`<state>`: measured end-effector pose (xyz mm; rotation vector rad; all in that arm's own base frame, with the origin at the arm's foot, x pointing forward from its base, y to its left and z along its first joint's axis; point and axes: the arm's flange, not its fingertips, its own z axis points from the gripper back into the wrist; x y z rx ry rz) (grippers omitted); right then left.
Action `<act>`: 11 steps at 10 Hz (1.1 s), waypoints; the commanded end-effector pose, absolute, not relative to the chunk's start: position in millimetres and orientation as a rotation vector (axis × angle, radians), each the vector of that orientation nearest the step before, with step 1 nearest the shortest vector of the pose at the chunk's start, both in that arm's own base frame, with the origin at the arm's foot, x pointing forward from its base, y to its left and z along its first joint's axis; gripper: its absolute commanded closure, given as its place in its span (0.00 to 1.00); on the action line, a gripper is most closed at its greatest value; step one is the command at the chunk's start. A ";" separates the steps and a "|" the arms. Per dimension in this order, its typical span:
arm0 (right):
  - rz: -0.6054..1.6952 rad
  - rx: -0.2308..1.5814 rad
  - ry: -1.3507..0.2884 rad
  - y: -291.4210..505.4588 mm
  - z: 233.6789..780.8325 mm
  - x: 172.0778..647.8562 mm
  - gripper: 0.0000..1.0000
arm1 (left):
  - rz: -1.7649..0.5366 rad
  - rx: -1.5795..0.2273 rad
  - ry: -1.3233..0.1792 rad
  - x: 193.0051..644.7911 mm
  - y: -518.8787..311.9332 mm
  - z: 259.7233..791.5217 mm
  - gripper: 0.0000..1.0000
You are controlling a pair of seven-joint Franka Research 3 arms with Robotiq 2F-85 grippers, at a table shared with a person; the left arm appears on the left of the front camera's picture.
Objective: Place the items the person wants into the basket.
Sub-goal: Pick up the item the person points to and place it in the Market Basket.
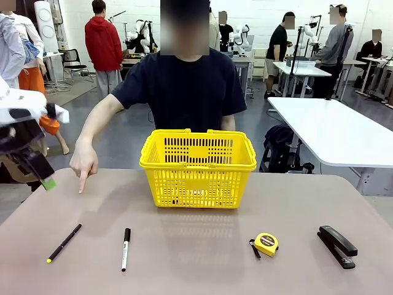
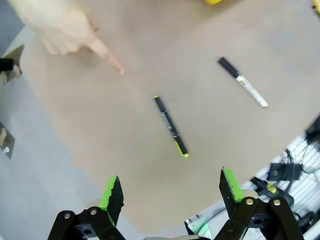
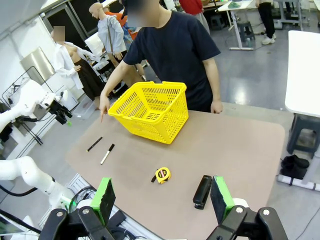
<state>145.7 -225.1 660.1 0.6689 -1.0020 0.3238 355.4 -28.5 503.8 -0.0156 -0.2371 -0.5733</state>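
Lab room with white tables and other people farther back. Up front is a taupe rounded table (image 1: 202,258). The person in a black short-sleeved T-shirt (image 1: 184,86) stands at its far side.

The yellow plastic shopping basket with lattice sides (image 1: 198,169) sits upright at the far middle of the table, right in front of the person, handles folded down on the rim.

The person's pointing hand (image 1: 83,163) has its index finger down, tip at or just above the table's far-left part. The person's other hand (image 3: 216,106) is at the far table edge beside the basket.

The thin black pen with yellow tip (image 1: 64,243) lies diagonally at near left, yellow end toward the robot. The white marker with black cap (image 1: 125,249) lies near it to the right, not touching. The round yellow tape measure (image 1: 266,243) is at near right. The long black stapler (image 1: 336,246) lies flat farther right, near the edge.

The left gripper (image 2: 171,192) hangs above the table's left edge, jaws wide apart and holding nothing; the pen lies on the table ahead of it. The right gripper (image 3: 161,192) is high over the near-right side, jaws spread and empty, well apart from the stapler.
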 end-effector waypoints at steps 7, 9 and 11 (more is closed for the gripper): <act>0.340 0.688 -1.013 -223.4 658.4 146.2 0.00 | -0.499 0.030 -0.129 386.8 -46.5 409.9 0.00; 0.340 0.688 -1.013 -223.4 658.4 146.2 0.00 | -0.505 0.025 -0.127 388.6 -45.0 413.7 0.00; 0.340 0.688 -1.013 -223.4 658.4 146.2 0.00 | -0.505 0.025 -0.127 388.6 -45.0 413.7 0.00</act>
